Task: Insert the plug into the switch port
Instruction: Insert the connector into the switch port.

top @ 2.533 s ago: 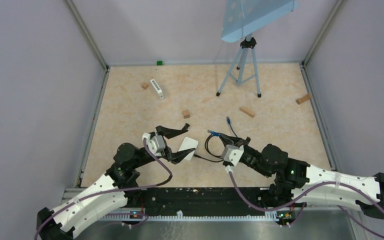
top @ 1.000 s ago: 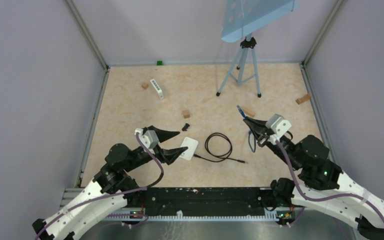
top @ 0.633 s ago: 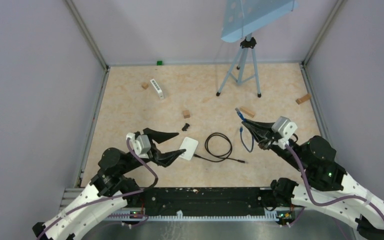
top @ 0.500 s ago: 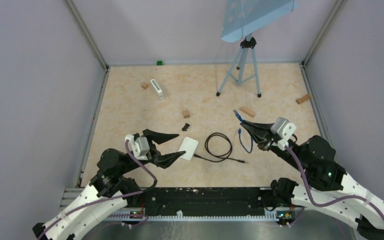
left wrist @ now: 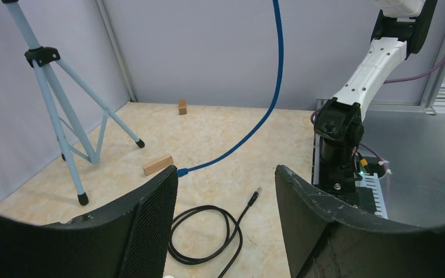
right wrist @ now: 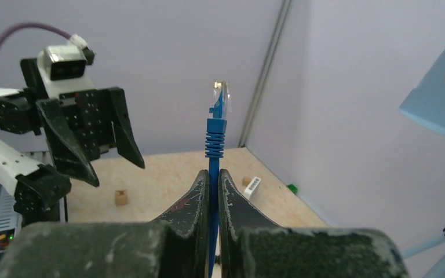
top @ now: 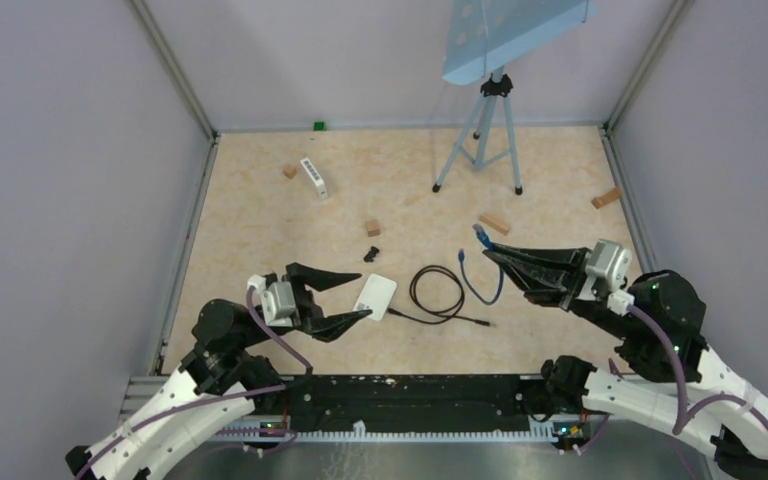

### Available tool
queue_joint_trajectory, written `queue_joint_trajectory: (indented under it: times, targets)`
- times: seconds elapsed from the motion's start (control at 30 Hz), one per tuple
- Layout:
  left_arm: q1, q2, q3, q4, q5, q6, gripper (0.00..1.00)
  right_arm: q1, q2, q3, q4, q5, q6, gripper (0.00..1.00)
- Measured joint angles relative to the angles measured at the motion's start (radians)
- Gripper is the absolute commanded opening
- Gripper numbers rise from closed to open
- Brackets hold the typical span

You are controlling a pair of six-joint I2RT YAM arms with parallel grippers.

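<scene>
- The right fingers are closed on the blue cable. They clamp it a little below the plug.
- In the top view the plug is lifted off the tabletop. It sticks out past the right fingertips toward 10 o'clock.
- The rest of the blue cable hangs in a loop. Its free end hangs above the tabletop.
- The left fingers stand open and hold nothing.
- The white box lies flat, just at 3 o'clock of the left fingertips. The lower finger does not touch it.
- A black cable runs from the white box and lies coiled between the box and the plug, across the straight line between them. Its loose end points to 4 o'clock.
- A small black piece and a wooden block lie at 12 o'clock of the box.
- A small white bar lies well apart at 11 o'clock, with another block beside it.
- A tripod stands at 12 o'clock of the plug. One block is just beside the plug, and another lies by the right wall.
</scene>
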Motion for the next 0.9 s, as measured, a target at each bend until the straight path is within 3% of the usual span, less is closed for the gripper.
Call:
queue_joint_trajectory:
  times: [0.17, 0.3, 0.43, 0.63, 0.9]
  targets:
    - [0.000, 0.000, -0.040, 0.019, -0.003, -0.034, 0.71, 0.000, 0.013, 0.049, 0.061, -0.079, 0.033, 0.00]
    - [0.000, 0.000, -0.102, 0.058, -0.043, -0.127, 0.81, 0.000, 0.028, 0.076, 0.126, -0.158, 0.051, 0.00]
    - [0.000, 0.009, -0.195, 0.143, -0.080, -0.287, 0.84, 0.000, 0.047, 0.076, 0.195, -0.246, 0.072, 0.00]
    - [0.000, 0.017, -0.337, 0.266, -0.138, -0.520, 0.99, 0.000, 0.084, 0.071, 0.266, -0.336, 0.103, 0.00]
    - [0.000, 0.124, -0.429, 0.552, -0.240, -0.791, 0.99, 0.000, 0.103, 0.046, 0.460, -0.414, 0.180, 0.00]
